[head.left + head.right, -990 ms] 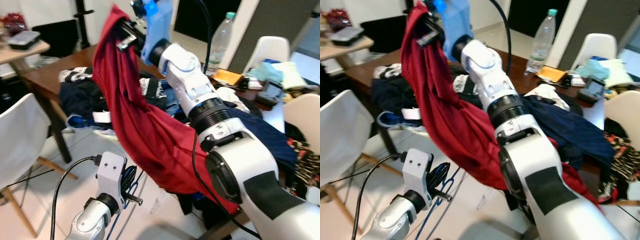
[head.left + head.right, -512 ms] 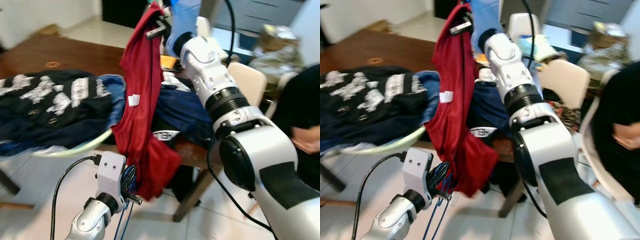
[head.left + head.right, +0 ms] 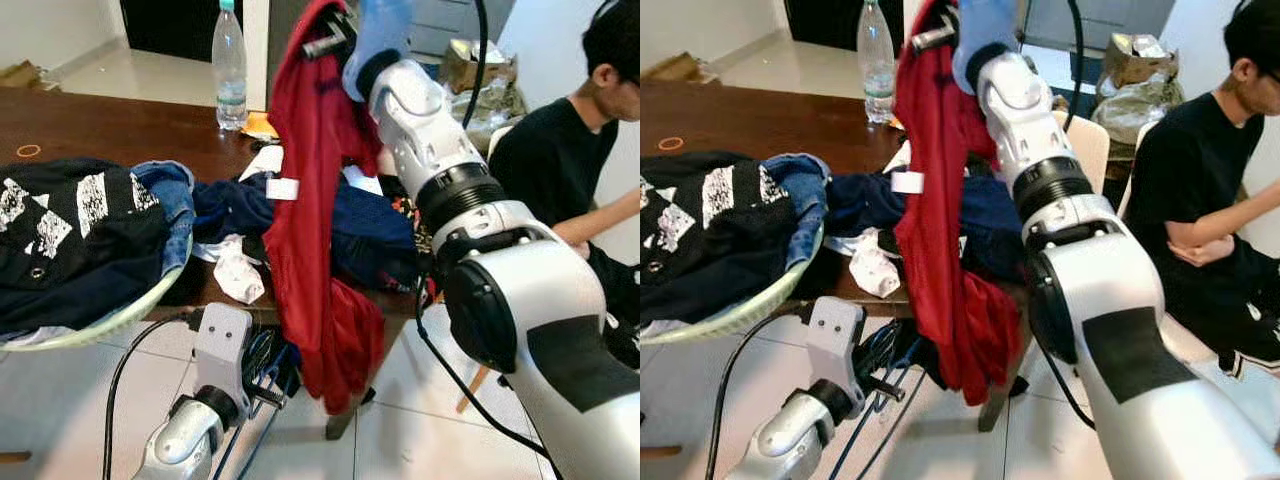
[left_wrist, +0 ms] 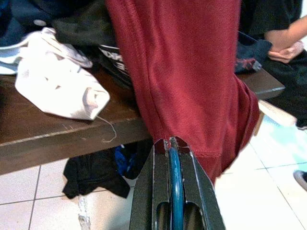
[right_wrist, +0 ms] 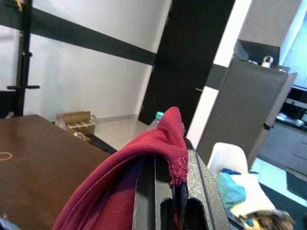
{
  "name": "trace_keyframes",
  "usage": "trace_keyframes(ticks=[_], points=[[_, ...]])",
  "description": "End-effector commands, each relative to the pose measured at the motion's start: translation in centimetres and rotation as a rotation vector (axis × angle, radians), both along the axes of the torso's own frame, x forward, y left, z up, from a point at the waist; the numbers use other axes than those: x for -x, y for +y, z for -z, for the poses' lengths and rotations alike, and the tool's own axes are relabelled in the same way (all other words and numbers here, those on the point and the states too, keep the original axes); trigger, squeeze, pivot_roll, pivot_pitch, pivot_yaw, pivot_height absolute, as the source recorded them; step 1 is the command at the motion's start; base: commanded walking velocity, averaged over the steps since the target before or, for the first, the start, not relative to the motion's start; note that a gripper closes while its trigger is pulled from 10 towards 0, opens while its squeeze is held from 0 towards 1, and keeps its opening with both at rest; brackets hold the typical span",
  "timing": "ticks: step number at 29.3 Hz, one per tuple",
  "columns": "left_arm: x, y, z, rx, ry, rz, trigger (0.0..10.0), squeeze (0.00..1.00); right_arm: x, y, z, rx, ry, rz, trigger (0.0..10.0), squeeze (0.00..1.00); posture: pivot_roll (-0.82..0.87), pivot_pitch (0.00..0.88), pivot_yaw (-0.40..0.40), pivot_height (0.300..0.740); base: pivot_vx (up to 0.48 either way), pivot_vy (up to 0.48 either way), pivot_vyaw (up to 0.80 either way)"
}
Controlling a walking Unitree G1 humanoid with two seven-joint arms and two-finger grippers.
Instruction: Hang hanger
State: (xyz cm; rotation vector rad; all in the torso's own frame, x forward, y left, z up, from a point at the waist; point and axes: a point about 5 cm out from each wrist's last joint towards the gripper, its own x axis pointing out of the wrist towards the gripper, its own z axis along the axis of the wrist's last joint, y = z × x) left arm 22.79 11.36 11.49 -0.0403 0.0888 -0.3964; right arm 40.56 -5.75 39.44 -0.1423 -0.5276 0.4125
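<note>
A red garment (image 3: 315,200) hangs long from my raised right gripper (image 3: 325,40), which is shut on its top edge. The right wrist view has the red cloth (image 5: 163,143) pinched between the fingers. The garment's lower end drapes past the table's front edge. Down low in front, my left gripper (image 3: 268,372) is shut on a thin blue hanger (image 4: 175,187). Its tips sit just short of the garment's hem (image 4: 192,120). The hanger's blue wires (image 3: 865,430) trail toward the floor.
A brown wooden table (image 3: 90,130) carries a heap of dark clothes (image 3: 360,230), a white rag (image 3: 238,275), a water bottle (image 3: 231,65) and a pale basket (image 3: 120,315) of clothes. A person in black (image 3: 560,170) sits to the right. Tiled floor (image 3: 400,450) lies below.
The camera has swung to the right along the table, bringing the seated person into view. The red garment now hangs straight down instead of lying across the pile. Both grippers keep their hold.
</note>
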Motion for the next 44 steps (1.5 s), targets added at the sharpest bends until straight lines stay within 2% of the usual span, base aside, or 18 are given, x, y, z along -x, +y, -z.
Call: trace_keyframes(ticks=[1,3,8,17,24,32,39,42,43,44], points=[[-0.1,-0.3,-0.2,0.027,-0.013,0.006,10.0,0.0,0.2,-0.1,-0.8,-0.01,-0.029,-0.003,10.0,0.0,0.22,0.071,-0.124,0.74,0.48,0.0,0.0],[-0.2,-0.4,-0.2,0.029,-0.015,0.005,10.0,0.0,0.4,0.5,-0.7,0.015,-0.052,-0.042,10.0,0.0,0.22,0.069,-0.127,0.74,0.48,0.0,0.0],[-0.3,-0.5,-0.2,0.029,-0.019,0.008,10.0,0.0,0.3,1.0,0.2,0.057,-0.033,-0.043,10.0,0.0,0.22,0.065,-0.128,0.74,0.48,0.0,0.0],[-0.3,-0.5,-0.2,0.028,-0.022,0.009,10.0,0.0,0.2,0.9,0.3,0.051,-0.029,-0.03,10.0,0.0,0.22,0.066,-0.128,0.74,0.48,0.0,0.0],[-0.4,-0.6,-0.2,0.033,-0.023,0.012,10.0,0.0,0.5,0.5,-1.0,0.025,-0.062,-0.035,10.0,0.0,0.22,0.062,-0.132,0.74,0.48,0.0,0.0],[-0.3,-0.5,-0.3,0.044,-0.03,0.001,10.0,0.0,0.6,0.7,-1.2,0.019,-0.068,-0.046,10.0,0.0,0.22,0.067,-0.132,0.74,0.074,0.0,0.0],[-0.2,-0.6,-0.3,0.058,-0.032,0.01,10.0,0.0,1.2,1.1,-3.7,-0.05,-0.108,-0.002,10.0,0.0,0.22,0.073,-0.138,0.74,0.0,0.0,0.0],[-0.2,-0.9,-0.3,0.066,-0.034,0.014,10.0,0.0,2.4,1.2,-7.2,-0.129,-0.17,0.007,10.0,0.0,0.23,0.078,-0.157,0.74,0.0,0.0,0.0],[-0.2,-0.9,-0.3,0.066,-0.034,0.014,10.0,0.0,2.4,1.2,-7.2,-0.129,-0.17,0.007,10.0,0.0,0.23,0.078,-0.157,0.74,0.0,0.0,0.0],[-0.1,-1.0,-0.3,0.069,-0.035,0.014,10.0,0.0,3.1,1.3,-8.8,-0.161,-0.202,0.003,10.0,0.0,0.23,0.083,-0.165,0.74,0.0,0.0,0.0]])
